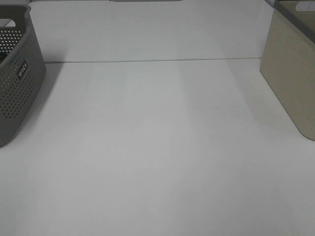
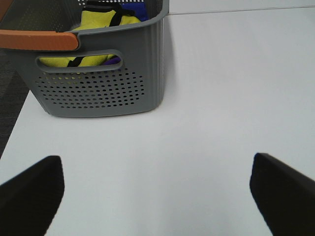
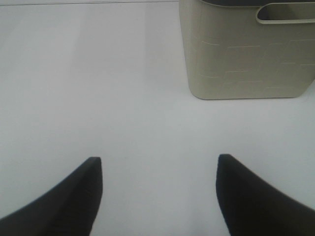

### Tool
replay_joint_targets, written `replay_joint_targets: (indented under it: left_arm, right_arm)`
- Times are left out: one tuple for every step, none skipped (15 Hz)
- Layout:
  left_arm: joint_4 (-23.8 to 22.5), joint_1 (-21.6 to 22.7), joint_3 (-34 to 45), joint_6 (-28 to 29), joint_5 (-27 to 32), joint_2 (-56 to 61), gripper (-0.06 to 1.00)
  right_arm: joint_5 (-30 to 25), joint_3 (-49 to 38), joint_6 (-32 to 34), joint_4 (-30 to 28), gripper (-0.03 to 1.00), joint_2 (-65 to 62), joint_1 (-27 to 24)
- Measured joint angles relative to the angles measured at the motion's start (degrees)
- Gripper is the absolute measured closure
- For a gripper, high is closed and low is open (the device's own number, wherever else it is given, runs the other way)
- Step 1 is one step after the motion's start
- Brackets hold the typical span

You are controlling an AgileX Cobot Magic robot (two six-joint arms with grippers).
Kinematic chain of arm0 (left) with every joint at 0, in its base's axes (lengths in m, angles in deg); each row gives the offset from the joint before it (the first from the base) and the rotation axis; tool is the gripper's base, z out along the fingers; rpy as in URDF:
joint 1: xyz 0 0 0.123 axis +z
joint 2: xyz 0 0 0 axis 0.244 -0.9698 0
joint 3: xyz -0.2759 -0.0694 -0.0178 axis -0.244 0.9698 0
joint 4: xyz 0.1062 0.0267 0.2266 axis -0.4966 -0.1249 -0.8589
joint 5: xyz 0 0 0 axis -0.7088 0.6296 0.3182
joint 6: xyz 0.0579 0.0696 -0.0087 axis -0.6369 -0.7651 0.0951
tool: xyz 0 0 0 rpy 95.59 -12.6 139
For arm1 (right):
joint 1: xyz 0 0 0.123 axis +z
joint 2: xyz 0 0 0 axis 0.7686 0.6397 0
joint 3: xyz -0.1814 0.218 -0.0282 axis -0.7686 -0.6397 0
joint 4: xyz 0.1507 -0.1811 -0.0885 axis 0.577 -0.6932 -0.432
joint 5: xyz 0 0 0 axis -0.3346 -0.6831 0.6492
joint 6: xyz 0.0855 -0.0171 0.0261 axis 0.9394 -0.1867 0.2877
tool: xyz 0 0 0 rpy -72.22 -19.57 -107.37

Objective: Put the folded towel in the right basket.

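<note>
Fingers of the left arm stand wide apart, two dark tips low over the bare white table, with nothing between them. Ahead of them, well apart, sits the grey basket, its wall pierced with rows of small holes and a handle slot cut near the rim. Inside it lies crumpled cloth, yellow with black trim and a patch of blue or purple behind; whether any of this is the folded towel cannot be told, and no towel shows anywhere on the table. An orange-brown bar crosses in front of the basket's rim at one corner. The right fingers are likewise spread, both dark tips clear of everything and empty above the table. Beyond them and off to one side stands the beige basket, its wall marked with a faint brick-like pattern and a darker rim with a handle opening; its inside is hidden. From the high camera the grey basket is at the left edge and the beige one at the right edge, far apart, with open white surface between them. Neither arm appears in that view.
</note>
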State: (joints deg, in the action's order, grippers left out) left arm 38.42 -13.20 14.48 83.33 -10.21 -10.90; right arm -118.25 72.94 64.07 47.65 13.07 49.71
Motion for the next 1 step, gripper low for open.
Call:
replay_joint_targets:
  left_arm:
    - [0.0, 0.0, 0.0, 0.0, 0.0, 0.0, -0.03]
  right_arm:
    - [0.0, 0.0, 0.0, 0.0, 0.33, 0.0, 0.0]
